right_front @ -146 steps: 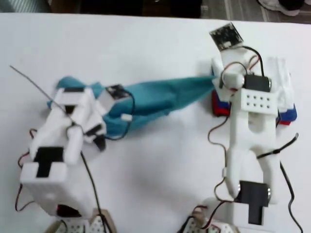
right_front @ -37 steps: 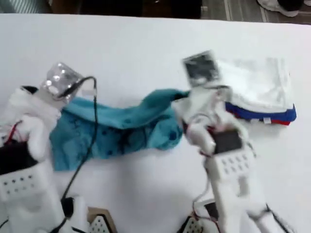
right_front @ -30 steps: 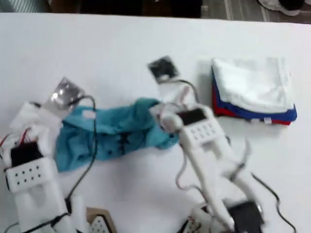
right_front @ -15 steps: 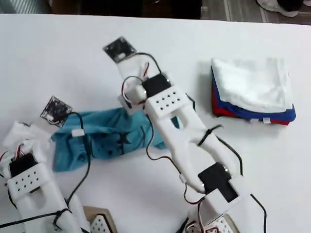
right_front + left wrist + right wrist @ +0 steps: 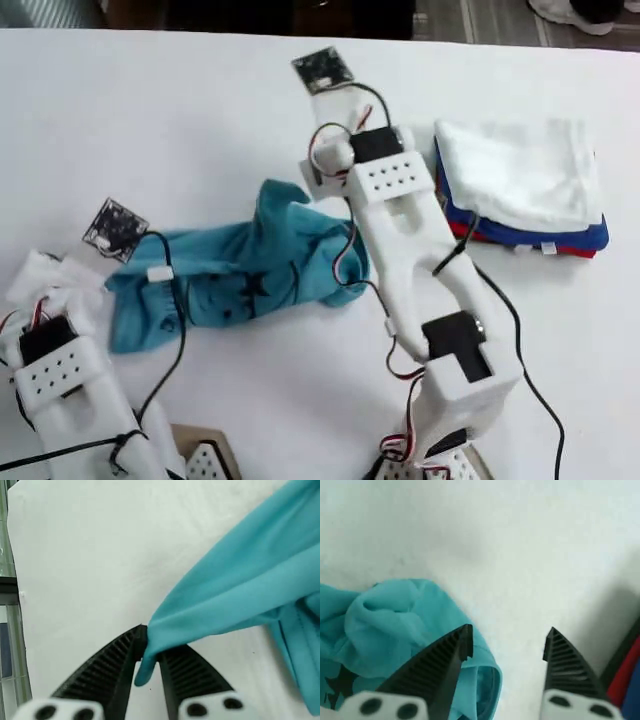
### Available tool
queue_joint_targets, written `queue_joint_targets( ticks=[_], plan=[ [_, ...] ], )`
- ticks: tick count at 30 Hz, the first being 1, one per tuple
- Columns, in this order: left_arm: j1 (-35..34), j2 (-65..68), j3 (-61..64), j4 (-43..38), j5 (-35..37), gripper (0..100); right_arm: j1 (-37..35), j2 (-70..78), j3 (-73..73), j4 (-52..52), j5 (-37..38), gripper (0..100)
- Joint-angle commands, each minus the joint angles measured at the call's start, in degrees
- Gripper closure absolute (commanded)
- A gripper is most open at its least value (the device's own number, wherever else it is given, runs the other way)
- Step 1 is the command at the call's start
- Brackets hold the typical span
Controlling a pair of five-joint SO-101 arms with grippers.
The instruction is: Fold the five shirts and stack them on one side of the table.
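**Teal shirt bunched, one claw gripping it**

The teal shirt [image 5: 250,270] lies crumpled on the white surface [image 5: 150,100], toward 8 o'clock from its middle. The left claw [image 5: 150,642] is clenched on a fold at the shirt's 9 o'clock end. The right claw [image 5: 510,632] stands released at the shirt's 1 o'clock edge. A stack of folded shirts [image 5: 520,175], white on top, sits at 2 o'clock.

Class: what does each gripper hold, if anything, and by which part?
The left gripper pinches the teal shirt by a bunched tip of its edge. The right gripper is open and holds nothing.
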Motion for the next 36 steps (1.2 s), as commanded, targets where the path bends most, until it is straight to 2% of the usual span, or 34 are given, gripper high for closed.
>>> queue_joint_targets(
  ticks=[1,7,14,26,36],
  plan=[
    [-0.6,-0.6,-0.3,-1.1,-0.4,97,-1.9,-0.7,-1.1,4.3,-0.4,80.6],
    [-0.5,-0.6,-0.3,-1.2,-0.4,97,-5.1,-2.8,-1.3,9.0,0.0,81.2],
    [-0.5,-0.6,-0.3,-1.2,-0.4,97,-5.6,0.0,-1.3,4.4,-0.4,81.4],
    [-0.4,-0.6,-0.3,-1.2,-0.4,97,-11.0,-5.3,-6.9,10.3,-0.4,81.5],
    [-0.5,-0.6,-0.3,-1.2,-0.3,97,-9.8,-0.6,-6.9,9.0,-3.2,81.5]
  ],
)
